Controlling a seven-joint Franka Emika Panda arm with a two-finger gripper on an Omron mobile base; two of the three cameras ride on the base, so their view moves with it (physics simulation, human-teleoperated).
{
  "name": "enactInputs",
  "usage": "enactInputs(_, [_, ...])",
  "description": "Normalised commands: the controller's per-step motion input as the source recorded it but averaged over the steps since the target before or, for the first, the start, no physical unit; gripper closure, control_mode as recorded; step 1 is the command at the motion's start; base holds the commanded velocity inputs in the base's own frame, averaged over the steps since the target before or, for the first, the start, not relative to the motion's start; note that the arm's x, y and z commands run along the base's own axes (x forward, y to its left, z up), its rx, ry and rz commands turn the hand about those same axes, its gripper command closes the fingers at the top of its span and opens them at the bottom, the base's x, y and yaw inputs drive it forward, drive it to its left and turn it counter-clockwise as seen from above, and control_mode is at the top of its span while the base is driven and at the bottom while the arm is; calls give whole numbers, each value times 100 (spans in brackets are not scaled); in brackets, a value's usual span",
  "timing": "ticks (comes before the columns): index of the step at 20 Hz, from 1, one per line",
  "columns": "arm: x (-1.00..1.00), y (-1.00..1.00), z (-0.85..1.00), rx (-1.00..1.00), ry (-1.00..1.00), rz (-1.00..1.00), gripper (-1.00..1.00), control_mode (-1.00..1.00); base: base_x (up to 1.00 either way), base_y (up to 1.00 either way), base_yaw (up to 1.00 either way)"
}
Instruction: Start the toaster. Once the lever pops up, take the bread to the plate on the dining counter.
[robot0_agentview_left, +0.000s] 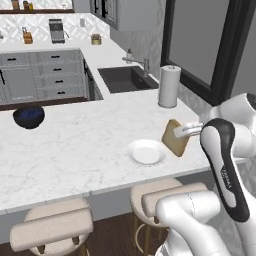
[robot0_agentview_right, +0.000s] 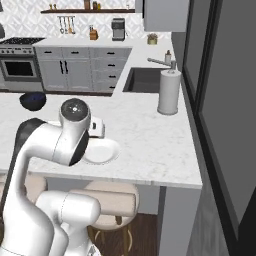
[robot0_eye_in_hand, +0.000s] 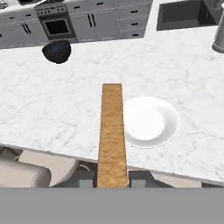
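Gripping the bread (robot0_agentview_left: 175, 138), the hand (robot0_agentview_left: 186, 131) holds it on edge, tilted, just beside the plate (robot0_agentview_left: 145, 152)

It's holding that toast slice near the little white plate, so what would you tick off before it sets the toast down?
1. Gripper shut on the square tan-brown toast slice: ok.
2. Small round white plate bare, ready to take it: ok.
3. Toast directly above the plate: not ok; it hangs beside the plate's rim in the hand view.
4. Toast lying flat: not ok, it is held on edge.
5. Dark blue bowl and white paper-towel roll well away on the white marble dining counter: ok.
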Motion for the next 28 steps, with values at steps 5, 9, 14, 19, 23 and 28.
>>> enactInputs(5, [96,-4,-32,2,7,16,100,-100,0,0,0])
enactInputs(9, [100,7,-29,1,26,2,100,-100,0,0,0])
enactInputs(14, [84,8,-52,0,36,1,100,-100,0,0,0])
enactInputs(19, [59,0,-44,1,12,3,100,-100,0,0,0])
enactInputs(23, [44,0,-32,1,0,2,100,-100,0,0,0])
enactInputs(28, [3,4,-40,2,-4,4,100,-100,0,0,0])
